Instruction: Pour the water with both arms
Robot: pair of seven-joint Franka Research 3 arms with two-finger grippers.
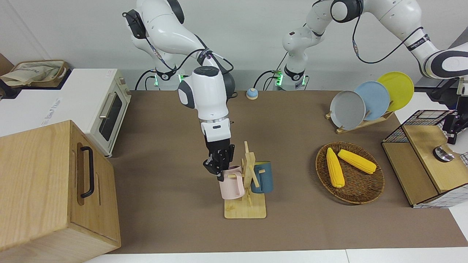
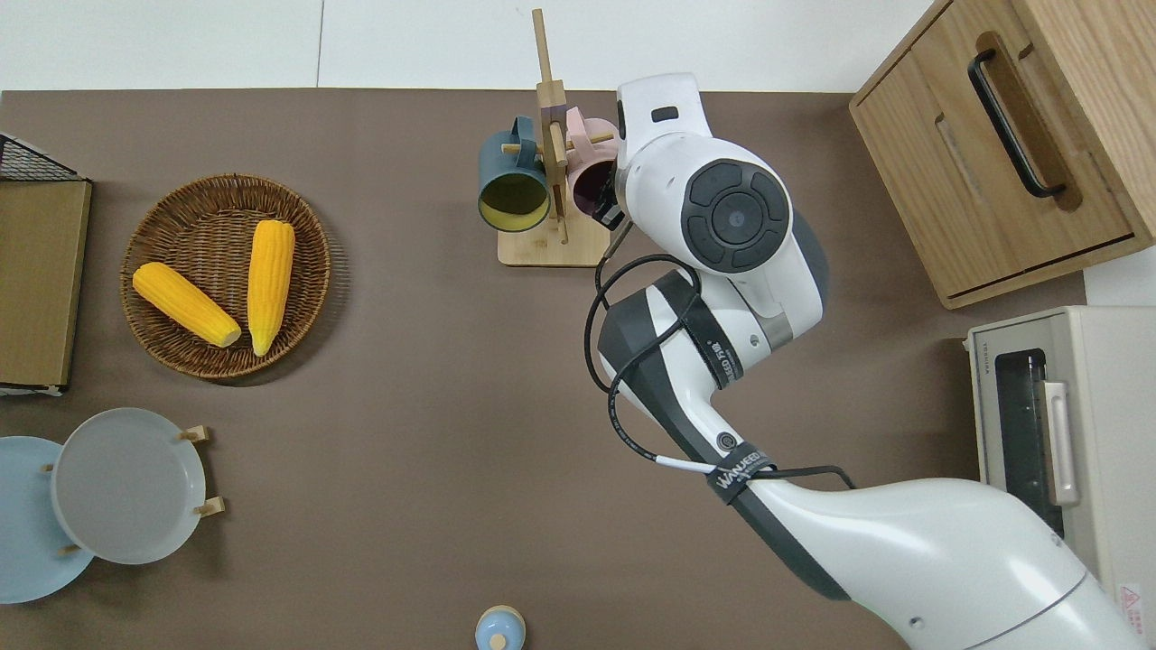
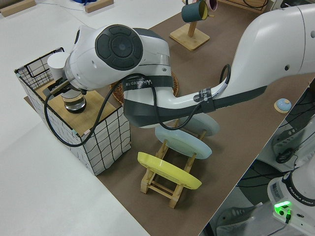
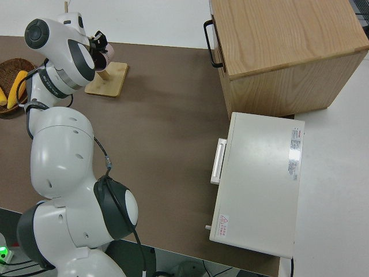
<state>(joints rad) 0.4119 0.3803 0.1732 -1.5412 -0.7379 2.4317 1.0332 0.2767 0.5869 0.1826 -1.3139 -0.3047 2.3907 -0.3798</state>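
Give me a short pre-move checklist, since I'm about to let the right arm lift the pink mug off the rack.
1. Right gripper at the pink mug's rim: ok.
2. Fingers closed on the rim: cannot tell.
3. Pink mug hanging on the wooden rack: ok.
4. Blue mug hangs on the rack's opposite side, apart from the gripper: ok.
5. Left gripper at the glass vessel on the wire crate: ok; grasp cannot tell.

The white arm is covering most of the right end effector (image 2: 607,206) in the overhead view, hiding how its fingers stand at the pale pink ribbed mug (image 1: 231,182). The overhead picture's edge is cutting off the light blue plate (image 2: 25,533).
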